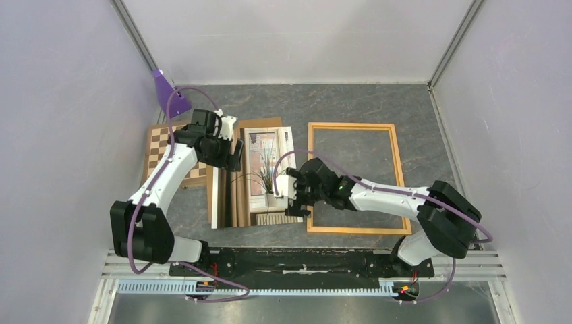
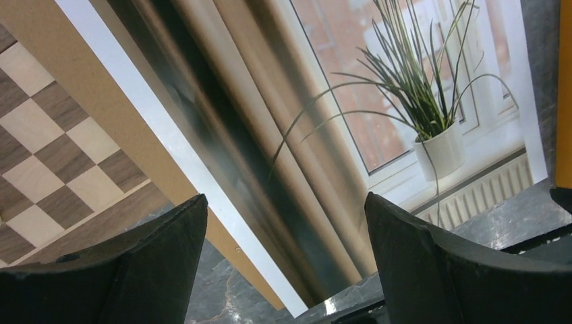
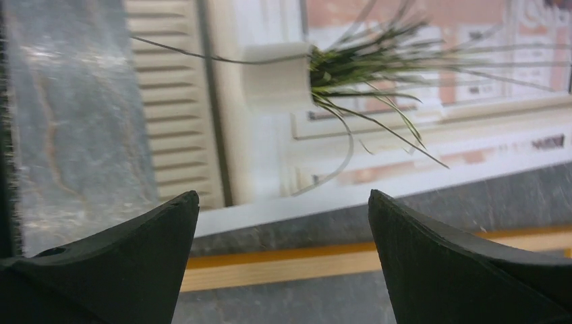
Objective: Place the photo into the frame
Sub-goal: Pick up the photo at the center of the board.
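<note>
The photo [image 1: 260, 177] of a spiky potted plant at a window lies flat at the table's middle, on a brown backing board [image 1: 262, 122]. The light orange frame [image 1: 351, 125] lies just to its right, empty, with table showing through. My left gripper [image 1: 234, 154] hovers open over the photo's left curtain side; in the left wrist view the photo [image 2: 378, 101] fills the space between my fingers [image 2: 286, 196]. My right gripper [image 1: 292, 196] stands open at the photo's lower right edge. The right wrist view shows the photo [image 3: 378, 88], the frame rail [image 3: 283, 263] and the open gripper [image 3: 283, 192].
A brown-and-white chessboard [image 1: 158, 148] lies left of the backing board, also seen in the left wrist view as the chessboard [image 2: 47, 148]. A purple object [image 1: 168, 94] sits at the back left. White walls enclose the table on three sides.
</note>
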Robot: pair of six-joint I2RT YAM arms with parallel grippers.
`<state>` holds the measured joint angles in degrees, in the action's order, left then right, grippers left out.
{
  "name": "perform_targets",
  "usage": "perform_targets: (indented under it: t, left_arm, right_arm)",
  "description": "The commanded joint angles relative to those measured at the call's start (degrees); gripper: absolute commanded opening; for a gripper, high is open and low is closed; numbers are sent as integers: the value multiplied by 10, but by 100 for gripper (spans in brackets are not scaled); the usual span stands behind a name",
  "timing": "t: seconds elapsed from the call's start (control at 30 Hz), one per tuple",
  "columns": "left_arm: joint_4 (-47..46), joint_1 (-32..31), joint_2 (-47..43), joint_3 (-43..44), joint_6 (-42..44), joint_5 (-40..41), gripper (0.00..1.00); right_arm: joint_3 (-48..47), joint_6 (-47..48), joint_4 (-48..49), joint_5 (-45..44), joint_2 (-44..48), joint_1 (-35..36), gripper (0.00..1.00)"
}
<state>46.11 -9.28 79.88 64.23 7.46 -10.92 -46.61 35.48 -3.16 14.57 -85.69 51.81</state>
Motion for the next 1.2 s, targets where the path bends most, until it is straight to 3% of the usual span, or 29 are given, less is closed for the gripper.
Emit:
perform_targets:
  t: [0.0,0.3,0.63,1.17]
  left_arm:
    - [31,4,-38,-16,56,10,92]
    - [34,9,-36,3,36,18,92]
    - [53,30,-38,7,60,35,93]
    - [63,36,-45,24,52,21,93]
  right_arm:
    - [-26,11,3,-28,6,59,99]
    - [-18,28,25,-153,-2,170,99]
    - [16,34,139,-354,-49,270,93]
    - [28,8,189,-379,-92,322,88]
